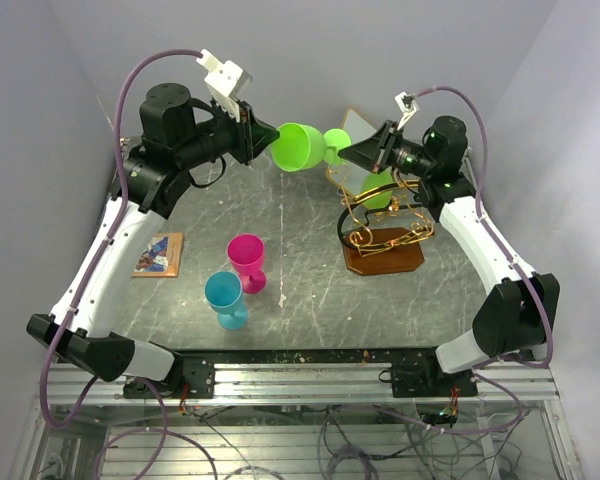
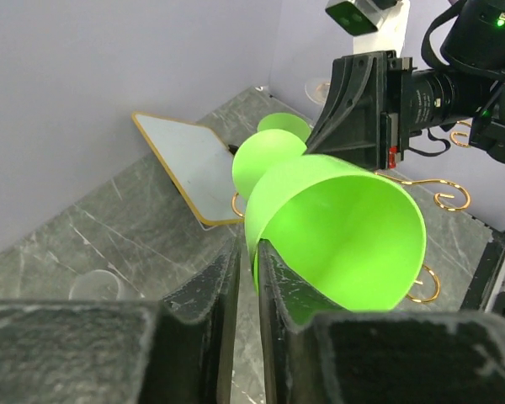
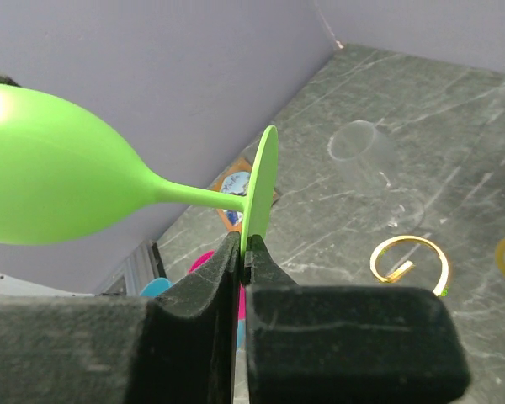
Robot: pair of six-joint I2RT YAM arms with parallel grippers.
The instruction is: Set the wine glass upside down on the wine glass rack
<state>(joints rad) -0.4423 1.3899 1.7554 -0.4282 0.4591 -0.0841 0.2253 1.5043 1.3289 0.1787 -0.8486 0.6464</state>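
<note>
The left gripper (image 1: 265, 143) is closed on the rim of the green wine glass (image 1: 300, 147); in the left wrist view one finger is inside the bowl and the other outside, with the thin wall pressed between them. The right gripper (image 1: 346, 150) is clamped on the flat foot of the same glass, gripping the disc at its edge. The glass lies on its side in the air, in the upper middle of the top view, with its mouth toward the left of the frame. Just below and to the right of it, the wine glass rack (image 1: 382, 218) stands on the table (image 1: 310, 300). A white panel (image 2: 194, 164) lies behind. A pink glass (image 1: 246, 255) and a blue glass (image 1: 224, 295) stand upright at lower left of centre.
</note>
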